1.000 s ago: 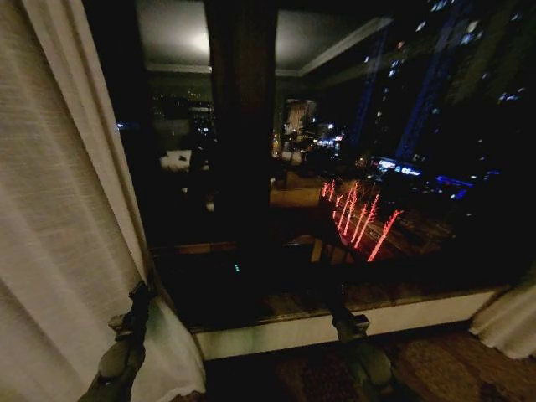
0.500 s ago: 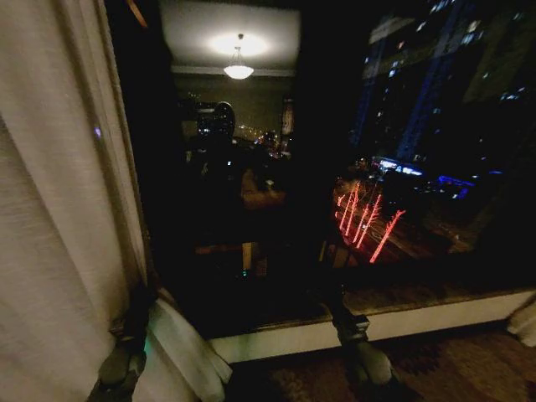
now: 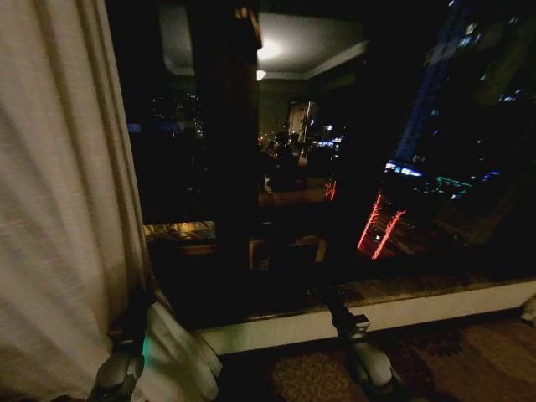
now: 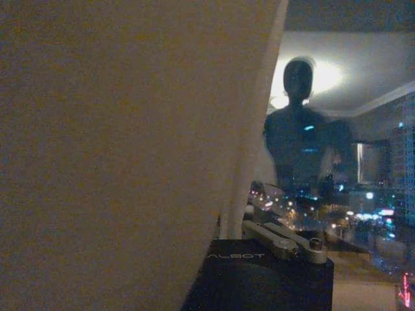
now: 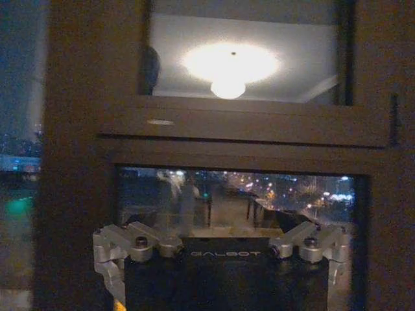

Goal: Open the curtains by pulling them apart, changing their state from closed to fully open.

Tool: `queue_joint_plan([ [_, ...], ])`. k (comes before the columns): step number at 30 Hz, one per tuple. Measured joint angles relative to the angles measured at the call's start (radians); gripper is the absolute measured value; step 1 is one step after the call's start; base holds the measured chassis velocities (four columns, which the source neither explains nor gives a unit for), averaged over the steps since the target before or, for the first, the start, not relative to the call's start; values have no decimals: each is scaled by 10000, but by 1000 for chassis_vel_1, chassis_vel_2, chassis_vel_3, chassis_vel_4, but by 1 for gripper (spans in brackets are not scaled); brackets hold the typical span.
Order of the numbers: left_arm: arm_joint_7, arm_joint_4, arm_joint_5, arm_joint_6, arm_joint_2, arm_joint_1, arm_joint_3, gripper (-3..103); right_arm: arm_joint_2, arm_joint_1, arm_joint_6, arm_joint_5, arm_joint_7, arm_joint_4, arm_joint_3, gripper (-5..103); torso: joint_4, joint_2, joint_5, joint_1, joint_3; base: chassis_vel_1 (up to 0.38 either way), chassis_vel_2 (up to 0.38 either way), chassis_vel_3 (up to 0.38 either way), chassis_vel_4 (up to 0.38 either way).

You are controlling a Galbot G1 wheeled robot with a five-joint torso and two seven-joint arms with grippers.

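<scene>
The left curtain hangs as a tall sheer cream panel along the left of the head view. My left gripper sits low at its inner edge, with fabric bunched around it. In the left wrist view the curtain covers most of the picture, and its edge runs down into my left gripper, which is shut on it. A scrap of the right curtain shows at the far right edge. My right gripper stands open in front of the window sill, touching no fabric; its finger links are spread wide.
Dark window glass with city lights and room reflections lies bare between the panels. A dark frame post divides it. A white sill runs below, with patterned carpet in front. A ceiling lamp is reflected in the pane.
The whole head view has shifted, so the camera has moved. The right curtain has slipped almost out at the right edge. My left gripper stays in the left curtain's edge.
</scene>
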Motion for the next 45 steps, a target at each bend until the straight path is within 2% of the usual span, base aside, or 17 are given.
queue_joint_plan([
  [12,28,27,0,-157,44,48,-49,0,1,0,0,0,-1,0,-2,100,4,1,-4,0,-1,332,277,-352,-253],
  [18,27,15,-32,-193,95,64,-74,0,1,0,0,0,-2,0,-2,100,3,-2,-5,8,3,51,90,-33,-73],
  [21,26,-27,-38,-190,94,101,-82,0,-1,0,0,0,-1,0,0,100,0,-3,8,8,4,0,0,0,0],
  [29,36,-102,-29,-303,53,251,-123,0,-1,0,0,0,0,0,2,100,3,0,-3,0,0,-18,-45,4,36],
  [45,59,-11,-15,-349,42,154,-117,0,-1,-1,0,0,0,0,1,100,0,0,1,2,1,25,19,-21,-21],
])
